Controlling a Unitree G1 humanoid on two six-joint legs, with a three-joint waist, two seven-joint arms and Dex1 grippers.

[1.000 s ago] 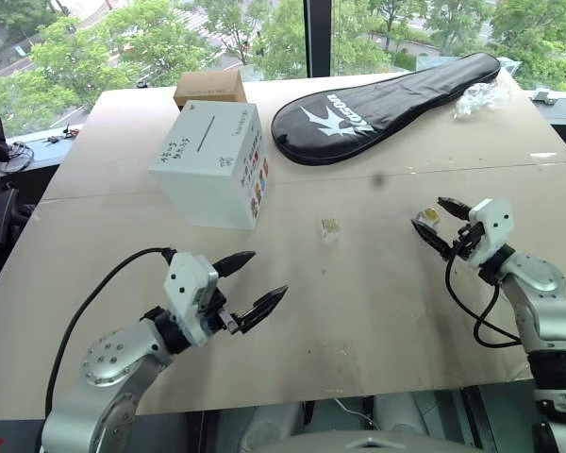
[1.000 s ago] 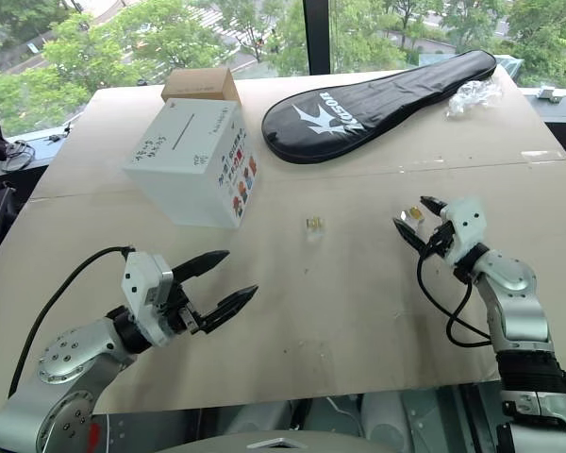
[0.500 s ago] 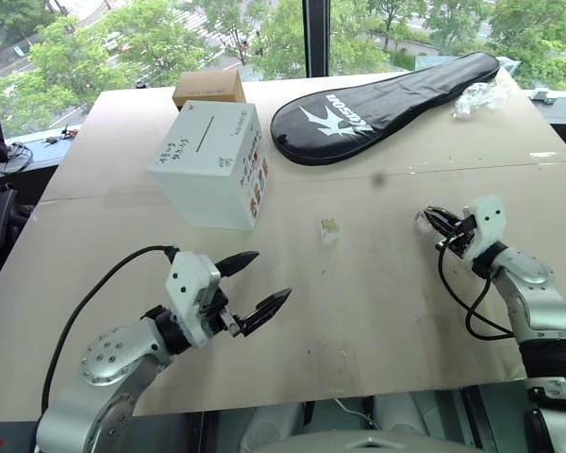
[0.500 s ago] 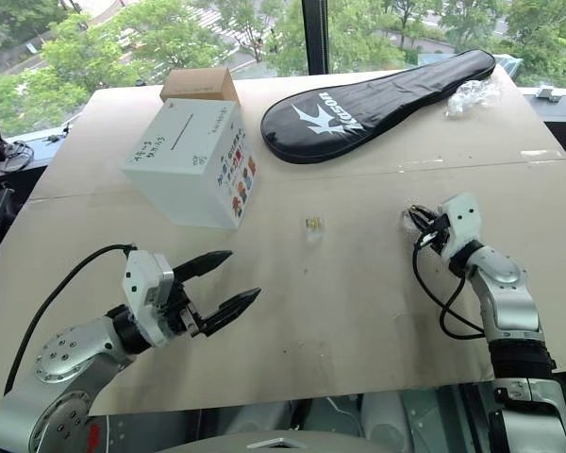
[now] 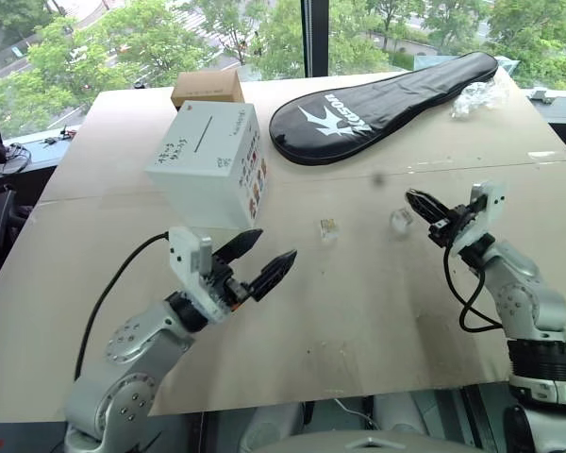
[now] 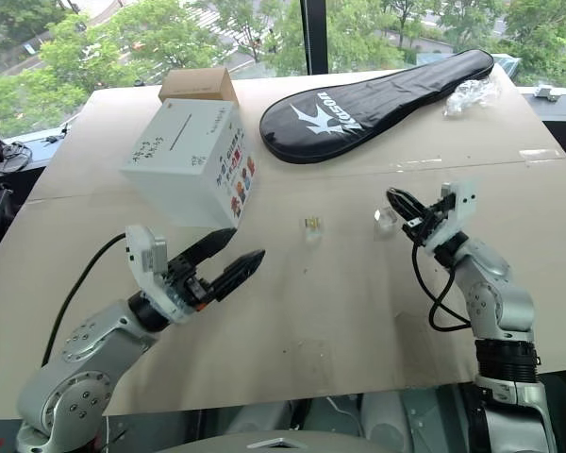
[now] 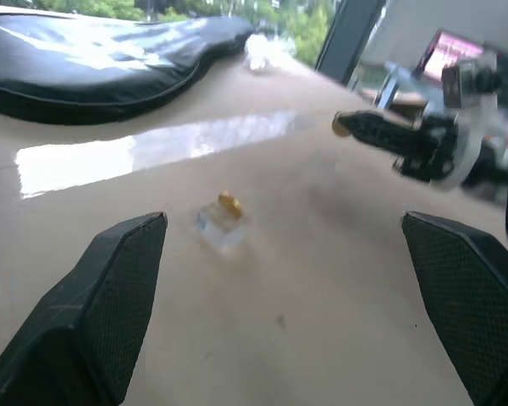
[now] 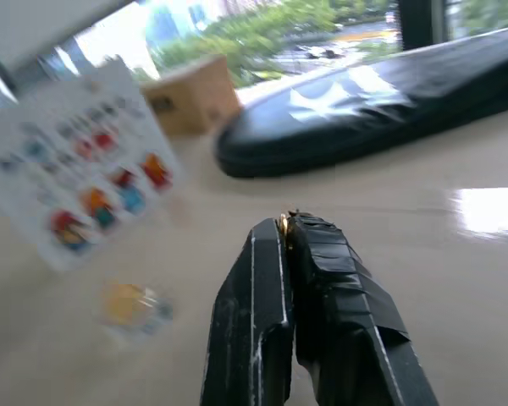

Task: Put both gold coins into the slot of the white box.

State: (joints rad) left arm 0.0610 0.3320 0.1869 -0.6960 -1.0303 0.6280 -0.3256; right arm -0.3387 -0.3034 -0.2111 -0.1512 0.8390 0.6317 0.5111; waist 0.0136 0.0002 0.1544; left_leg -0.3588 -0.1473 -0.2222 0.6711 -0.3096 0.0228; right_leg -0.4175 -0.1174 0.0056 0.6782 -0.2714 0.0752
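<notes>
coin 1 (image 5: pixel 330 227) in clear casing, frame centre on table | coin 2 (image 8: pixel 284 222) edge pinched at clamped right gripper (image 5: pixel 416 201) tip, centre-right | clear casing (image 5: pixel 397 220) just beside it | white box (image 5: pixel 210 164) upper left, slot (image 5: pixel 200 135) on top | left gripper (image 5: pixel 264 261) jaws spread, empty, lower left | tan table (image 5: pixel 377 311), window with trees (image 5: pixel 151 38) along top
</notes>
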